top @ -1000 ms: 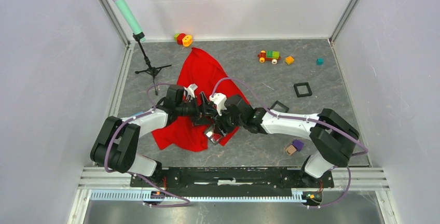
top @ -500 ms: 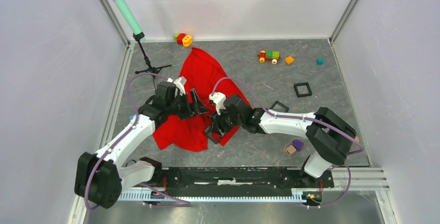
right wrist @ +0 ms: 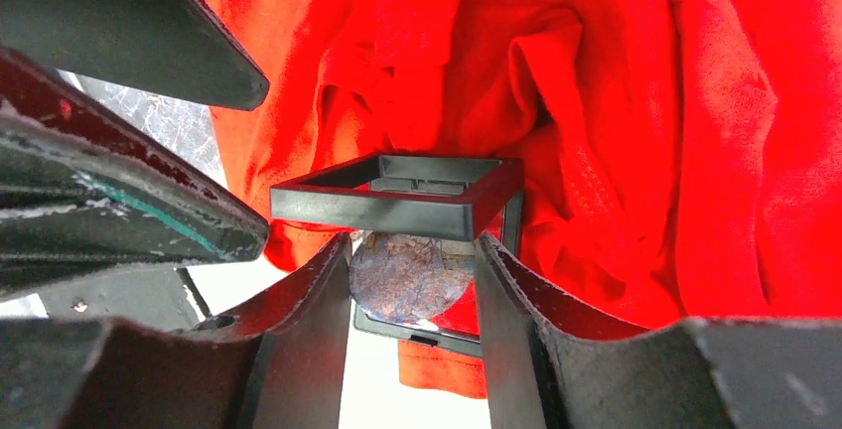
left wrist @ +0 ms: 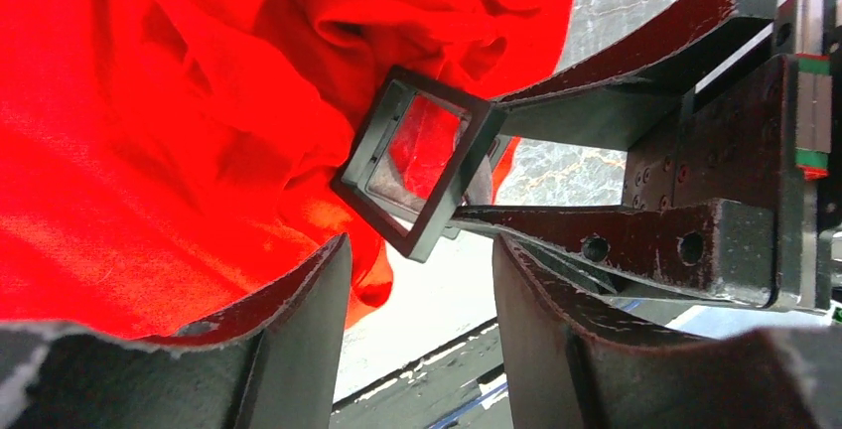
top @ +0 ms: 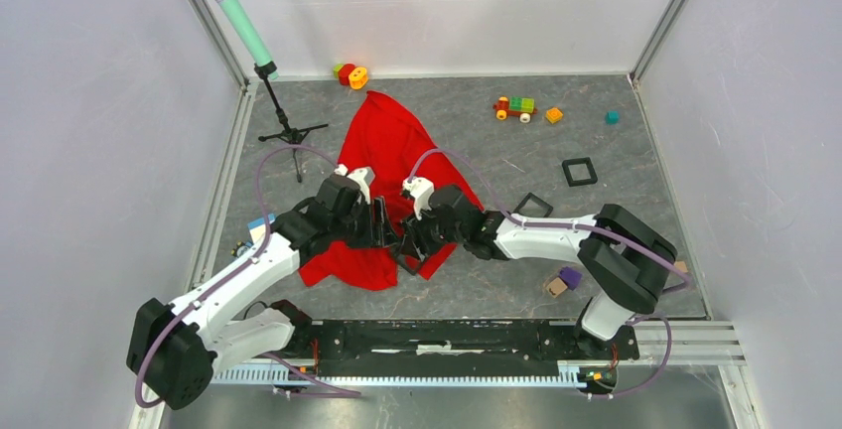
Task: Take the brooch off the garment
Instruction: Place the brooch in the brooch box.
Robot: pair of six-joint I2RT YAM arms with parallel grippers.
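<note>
**A:** Where is the brooch (left wrist: 417, 176)?

**B:** At the near edge of the red garment (top: 382, 141), between the two grippers. It is a black square frame with a clear pane, tilted, with one side against the folds.

**A:** Who has it?

**B:** The right gripper (right wrist: 412, 245). Its fingers pinch a round grey-brown piece beside the frame (the right wrist view shows this best).

**A:** And the left gripper (left wrist: 419, 248)?

**B:** Its fingers are spread with nothing between them. The tips sit just short of the frame, by the cloth's edge.

**A:** Is the brooch free of the fabric?

**B:** I cannot tell. Red shows through the pane, and cloth touches one side. The garment lies crumpled on the grey table (top: 596, 131).
</note>
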